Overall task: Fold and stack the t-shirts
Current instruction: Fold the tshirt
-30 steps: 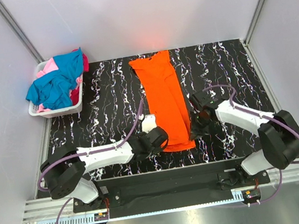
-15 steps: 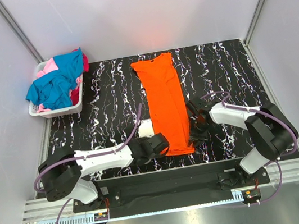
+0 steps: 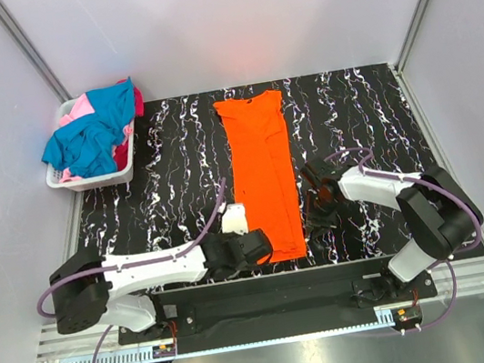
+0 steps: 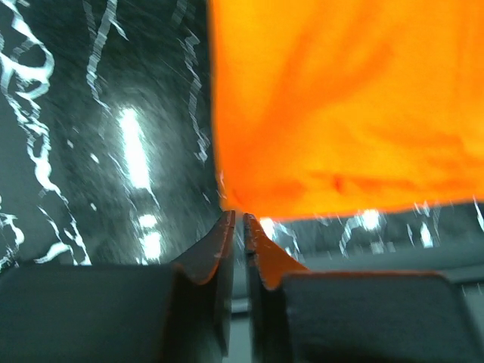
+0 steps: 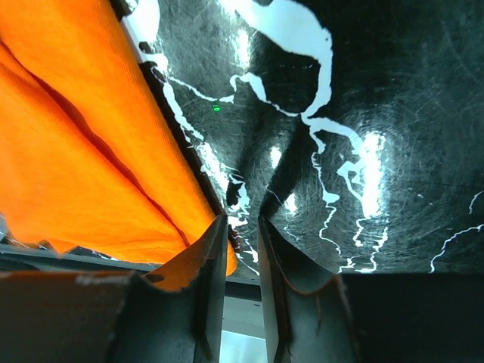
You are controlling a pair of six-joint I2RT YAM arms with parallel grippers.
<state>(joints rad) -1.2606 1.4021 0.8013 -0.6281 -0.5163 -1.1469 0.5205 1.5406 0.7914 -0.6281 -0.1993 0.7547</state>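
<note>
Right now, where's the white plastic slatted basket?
Top view: the white plastic slatted basket sits at the far-left corner of the black marbled table, heaped with teal-blue and pink t-shirts.

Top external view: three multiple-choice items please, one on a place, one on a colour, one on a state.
1. Where does the white basket stand?
A. at the far-left corner of the table
B. between the arms
C. at the near-right corner

2. What colour is the t-shirt laid out on the table?
A. teal
B. orange
C. pink

3. How is the right gripper?
A. shut on the t-shirt
B. holding the basket
C. jaws apart, nothing between them

Key: 1 A, the basket sits at the table's far-left edge. 2 B, the long strip of cloth is vivid orange. 3 C, the right wrist view shows bare table between the fingers.
</note>
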